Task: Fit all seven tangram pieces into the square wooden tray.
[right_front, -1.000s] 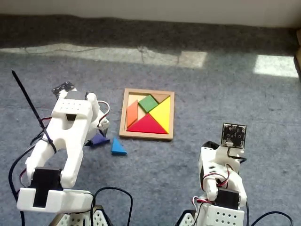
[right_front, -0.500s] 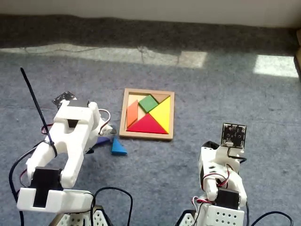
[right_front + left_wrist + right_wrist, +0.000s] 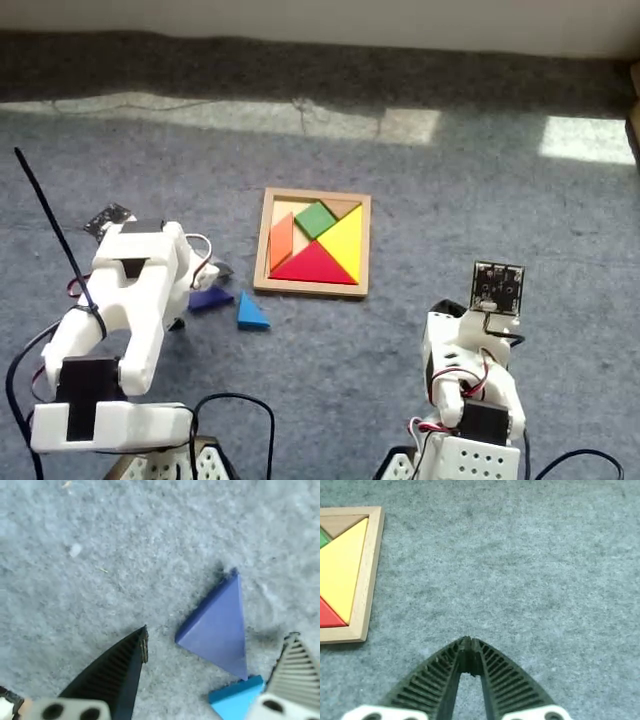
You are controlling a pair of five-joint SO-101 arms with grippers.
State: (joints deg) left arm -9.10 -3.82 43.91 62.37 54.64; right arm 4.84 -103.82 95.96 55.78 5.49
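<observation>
Centre of the high view: square wooden tray (image 3: 264, 250) on grey carpet (image 3: 450, 200), partly filled with red triangle (image 3: 313, 265), yellow triangle (image 3: 345, 240), green square (image 3: 316, 219) and orange parallelogram (image 3: 281, 241). Lower left of it, loose: light blue triangle (image 3: 250, 312) just beside dark blue triangle (image 3: 217, 630), the latter partly hidden by white left arm (image 3: 135, 290). Left pincer (image 3: 219, 634) spread wide, either side of the dark blue triangle. Right pincer (image 3: 469, 642) pressed together over bare carpet, lower right.

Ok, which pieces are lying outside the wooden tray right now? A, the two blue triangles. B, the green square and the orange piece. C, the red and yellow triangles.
A: the dark blue triangle and the light blue triangle lie beside the wooden tray, while the red, yellow, green and orange pieces sit inside it.
</observation>
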